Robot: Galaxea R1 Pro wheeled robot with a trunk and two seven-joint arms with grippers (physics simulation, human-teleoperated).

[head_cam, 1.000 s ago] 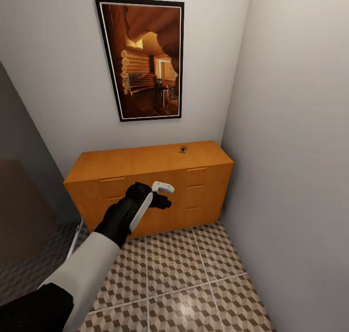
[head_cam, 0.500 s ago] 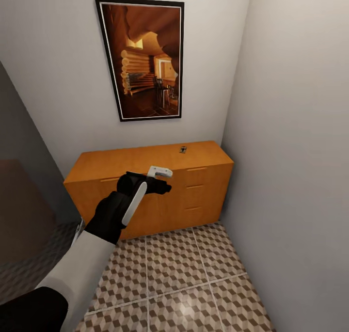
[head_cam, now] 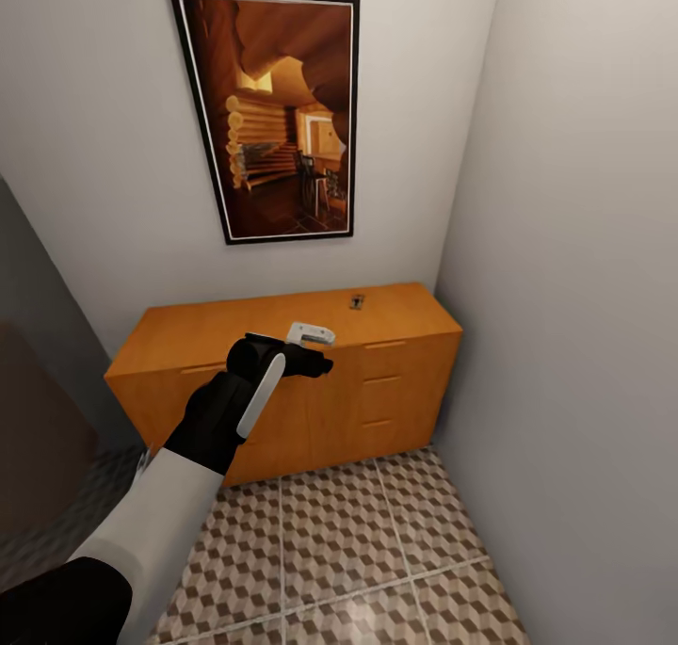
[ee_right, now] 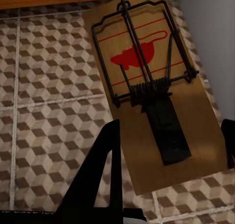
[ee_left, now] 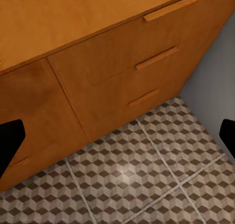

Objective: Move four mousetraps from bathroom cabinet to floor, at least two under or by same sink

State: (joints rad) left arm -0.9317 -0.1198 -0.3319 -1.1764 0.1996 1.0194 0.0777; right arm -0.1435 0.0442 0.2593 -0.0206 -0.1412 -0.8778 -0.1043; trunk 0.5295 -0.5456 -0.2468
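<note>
In front of the cabinet (head_cam: 311,381): the left arm reaches out, bent at the wrist, its left gripper (head_cam: 315,351) level with the top front edge.
Left gripper: fingers (ee_left: 10,140) spread wide.
Right gripper (ee_right: 169,177): seems to pinch a mousetrap (ee_right: 152,87) over the bathroom floor (ee_right: 49,87); hard to be sure.
On the cabinet top: a second mousetrap (head_cam: 356,300), near the back edge.
Change: the camera has moved closer; the left arm has risen a little.
</note>
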